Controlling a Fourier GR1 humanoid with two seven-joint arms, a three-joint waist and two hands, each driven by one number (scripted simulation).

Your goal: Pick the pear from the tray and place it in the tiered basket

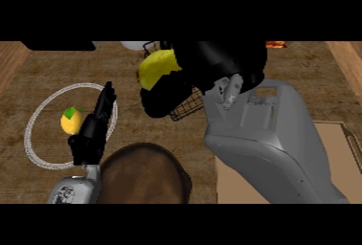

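Pear [157, 68]: yellow, likely light, rigid, smooth-skinned and bruisable, best cupped round its belly; clasped in curled fingers of right hand [205, 67] above the wire tiered basket [185, 111]; left hand [96, 125] straight-fingered, idle.

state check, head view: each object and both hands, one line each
pear: held in the right hand, lifted at the basket, off the tray
right hand: shut on the pear
left hand: open, fingers straight, over the plate's edge
tiered basket: black wire, mostly hidden behind the right hand
tray: nothing visible on it
plate: holds a yellow fruit
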